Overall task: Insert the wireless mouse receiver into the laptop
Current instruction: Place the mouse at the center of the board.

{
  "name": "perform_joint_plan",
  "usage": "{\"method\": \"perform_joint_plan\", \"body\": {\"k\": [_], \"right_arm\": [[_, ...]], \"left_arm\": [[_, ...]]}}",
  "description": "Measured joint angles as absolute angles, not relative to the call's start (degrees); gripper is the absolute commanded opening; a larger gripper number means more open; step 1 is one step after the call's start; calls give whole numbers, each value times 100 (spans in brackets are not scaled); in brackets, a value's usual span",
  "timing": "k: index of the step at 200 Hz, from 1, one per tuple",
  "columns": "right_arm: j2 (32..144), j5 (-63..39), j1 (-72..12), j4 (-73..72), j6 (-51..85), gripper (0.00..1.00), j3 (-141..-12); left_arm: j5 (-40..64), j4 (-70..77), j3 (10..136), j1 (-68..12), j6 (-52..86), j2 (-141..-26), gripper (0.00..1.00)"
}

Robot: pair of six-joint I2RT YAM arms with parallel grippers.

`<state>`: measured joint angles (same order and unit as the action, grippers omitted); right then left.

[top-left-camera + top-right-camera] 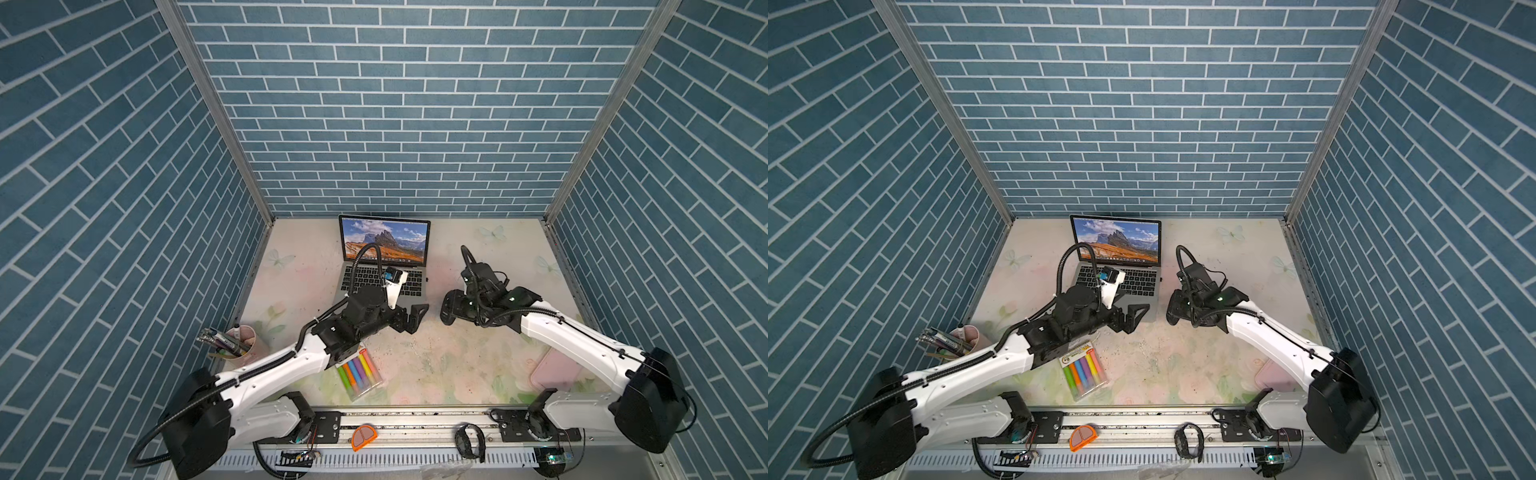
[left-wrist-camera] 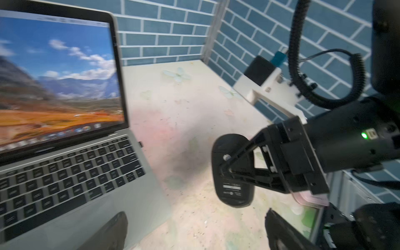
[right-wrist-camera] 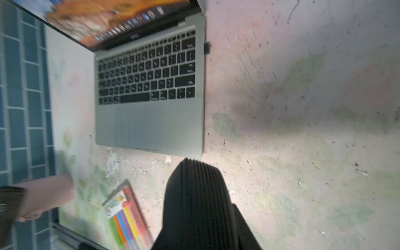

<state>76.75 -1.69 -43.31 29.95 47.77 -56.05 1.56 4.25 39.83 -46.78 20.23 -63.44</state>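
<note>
- The laptop (image 1: 384,241) stands open at the far side of the floral surface (image 1: 419,365), a mountain landscape on its screen.
- The wireless mouse receiver (image 3: 207,48) is a tiny dark stub against the laptop's right edge, level with the top key row. It looks seated in the port, though both wrist views are blurred there (image 2: 140,144).
- The left tool (image 1: 417,318) hovers just off the laptop's near right corner, jaws spread wide with nothing between them.
- The right tool (image 2: 224,164) is to the right of the laptop, clamped on a black mouse (image 2: 234,194) raised above the surface with its labelled underside facing the laptop.
- A pack of coloured markers (image 1: 359,372) lies under the left arm, and a pink cup of pens (image 1: 245,340) stands near the left wall.
</note>
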Motion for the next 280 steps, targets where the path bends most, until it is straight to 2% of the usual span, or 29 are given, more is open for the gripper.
{"method": "perform_joint_plan", "body": {"k": [13,29,57,87,132,171,243,280], "right_arm": [[8023,115,-4609,3253,4571,19,-5863],[8440,471,-4982,3428,4274,20,-6182],[9129,1031,-5647,3651,3745,21,-6632],[9891,1732,-6193,4084,3256,25,-7131],[10881,3072,-6820,4880,2661,31,-7769],[11437,3627,-7107,5568,2657,35,-8123],[11948,3667,-7196,6670,3242,37,-8635],[12164,3395,-7196,6934,3417,47,-8838]], "left_arm": [[-139,-318,4150,-4390,2244,-6163,99],[-209,-1044,4224,-3642,2635,-5944,99],[425,-1594,3798,-2073,3170,-5518,99],[1044,-2147,3594,-1358,3389,-5446,99],[1514,-2418,3594,-1052,3476,-5590,99],[1684,-2467,3562,-958,3520,-5638,99],[1743,-2495,3472,-888,3518,-5730,99],[1767,-2499,3472,-860,3518,-5732,99]]}}
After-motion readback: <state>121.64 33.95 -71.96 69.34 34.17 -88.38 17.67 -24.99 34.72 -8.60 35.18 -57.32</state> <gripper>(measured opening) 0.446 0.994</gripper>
